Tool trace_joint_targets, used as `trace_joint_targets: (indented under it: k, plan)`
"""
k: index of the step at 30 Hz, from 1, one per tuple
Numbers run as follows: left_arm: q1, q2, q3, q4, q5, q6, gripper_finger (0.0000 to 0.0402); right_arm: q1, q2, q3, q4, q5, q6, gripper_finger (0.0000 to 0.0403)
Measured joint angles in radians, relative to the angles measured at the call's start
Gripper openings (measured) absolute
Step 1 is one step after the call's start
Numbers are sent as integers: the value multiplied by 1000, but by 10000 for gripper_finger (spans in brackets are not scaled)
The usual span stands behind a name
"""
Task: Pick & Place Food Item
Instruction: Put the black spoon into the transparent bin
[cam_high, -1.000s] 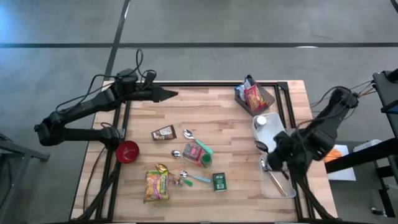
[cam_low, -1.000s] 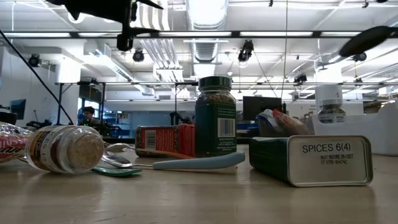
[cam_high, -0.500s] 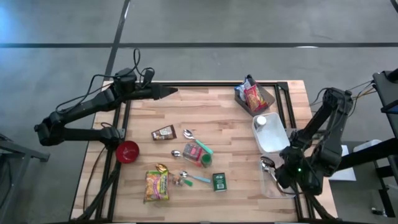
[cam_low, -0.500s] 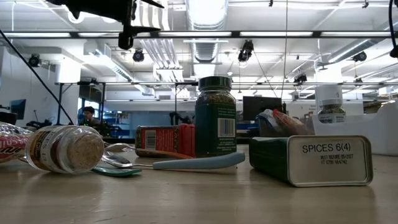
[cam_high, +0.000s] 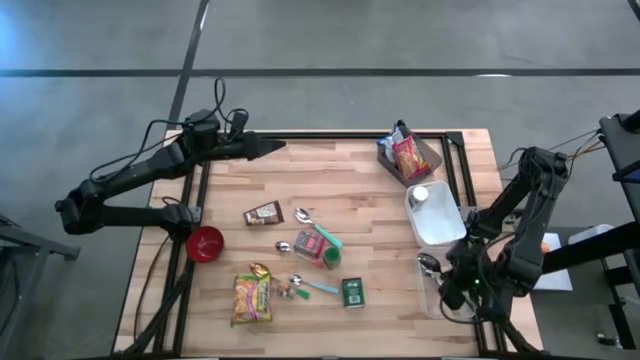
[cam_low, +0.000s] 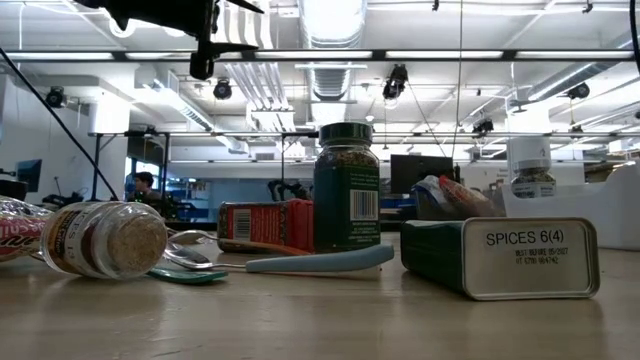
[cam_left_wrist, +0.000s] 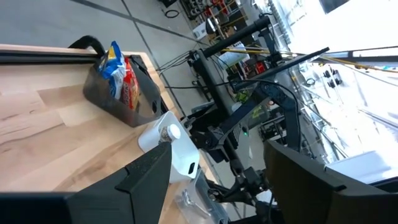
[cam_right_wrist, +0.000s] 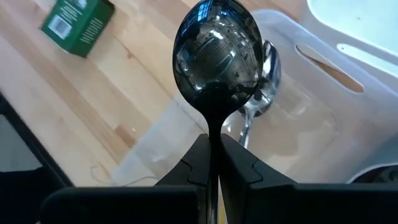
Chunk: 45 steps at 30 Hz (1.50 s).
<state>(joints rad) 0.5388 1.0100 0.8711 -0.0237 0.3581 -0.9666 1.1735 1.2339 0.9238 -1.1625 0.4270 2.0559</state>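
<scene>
Only wrist-view: spoon (cam_right_wrist: 217, 50) between right jaws.

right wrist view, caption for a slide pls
Right gripper shut on a black spoon above a clear bin.

A: Occlusions, overhead view: the right gripper (cam_high: 452, 290) sits over the clear bin (cam_high: 437, 302), so its jaws cannot be made out there.

B: Right wrist view: the spoon (cam_right_wrist: 217, 59) handle is hidden below the pinch point. Bin edges run out of the picture.

A: Level view: the noodle packet (cam_low: 12, 232) is cut by the picture's edge, and the red box (cam_low: 265, 226) is partly hidden behind the green jar (cam_low: 346, 188).

B: Left wrist view: the left gripper's fingers (cam_left_wrist: 134, 187) are cropped at the picture's edge. Snack bag (cam_left_wrist: 121, 74) print too small to read.
</scene>
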Motion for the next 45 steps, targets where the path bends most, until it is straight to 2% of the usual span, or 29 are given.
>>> trace_joint_targets:
  k: [14,21,30,45]
  plan:
    - [0,0,0,3,0,-10,257,36,11,-128,100,3,47,9]
    - [0,0,0,5,0,-30,257,35,12,-184,114,47,85,9]
    - [0,0,0,5,-3,-30,257,35,19,-271,290,55,92,9]
    - [0,0,0,5,-3,-30,257,35,102,-271,314,58,92,16]
